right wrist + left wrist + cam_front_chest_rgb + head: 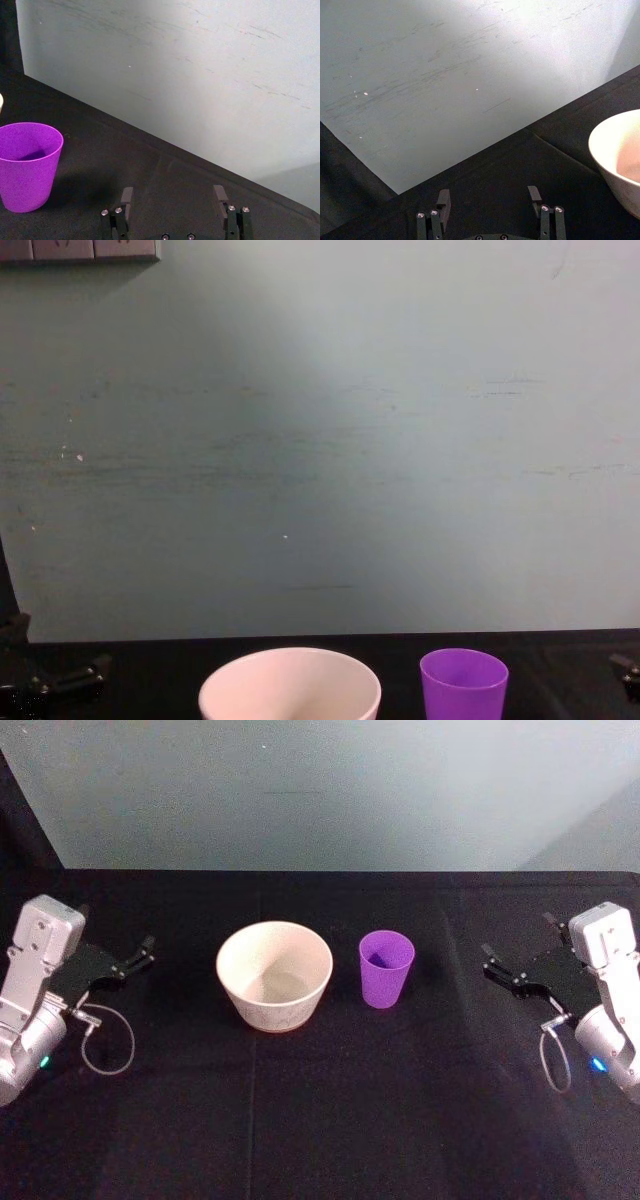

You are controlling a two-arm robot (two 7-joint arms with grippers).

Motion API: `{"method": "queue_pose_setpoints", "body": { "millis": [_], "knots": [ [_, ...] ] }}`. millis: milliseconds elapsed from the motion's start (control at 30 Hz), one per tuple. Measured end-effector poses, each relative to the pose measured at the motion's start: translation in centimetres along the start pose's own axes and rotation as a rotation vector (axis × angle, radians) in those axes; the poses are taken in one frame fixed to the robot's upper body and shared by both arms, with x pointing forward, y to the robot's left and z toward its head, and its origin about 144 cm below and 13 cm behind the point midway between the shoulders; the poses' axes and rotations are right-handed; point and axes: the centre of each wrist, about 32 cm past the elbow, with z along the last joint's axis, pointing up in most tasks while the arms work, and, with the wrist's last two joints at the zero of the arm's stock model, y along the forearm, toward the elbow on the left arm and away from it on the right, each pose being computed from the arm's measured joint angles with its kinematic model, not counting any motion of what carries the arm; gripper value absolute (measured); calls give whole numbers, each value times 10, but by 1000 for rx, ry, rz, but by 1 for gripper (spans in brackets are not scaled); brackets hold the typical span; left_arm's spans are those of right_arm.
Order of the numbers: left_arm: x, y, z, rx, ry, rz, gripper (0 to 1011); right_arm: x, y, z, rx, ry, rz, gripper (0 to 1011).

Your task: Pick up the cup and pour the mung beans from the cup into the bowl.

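**Both arms out at the sides, nothing held**

The left gripper (143,953) hovers at the left side of the black table (320,1120), fingers spread wide and empty. The right gripper (492,962) is the same at the right side. Between them, the purple cup (386,970) stands upright just right of the cream bowl (275,1005), not touching it.

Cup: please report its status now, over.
Left gripper open, idle left of bowl. Right gripper open, right of cup, apart from it. Cup upright beside bowl, not touching. Nothing between right gripper and cup.
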Motion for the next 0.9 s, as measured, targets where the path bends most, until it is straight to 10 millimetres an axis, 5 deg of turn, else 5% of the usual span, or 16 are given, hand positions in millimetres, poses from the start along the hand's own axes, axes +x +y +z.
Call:
{"method": "queue_pose_setpoints", "body": {
  "millis": [533,900],
  "knots": [
    [0,0,0,0,0,0,1000,-10,-8,-8,0,37,61,1002],
    [0,0,0,0,0,0,1000,-36,2,-12,21,102,162,1002]
  ]
}}
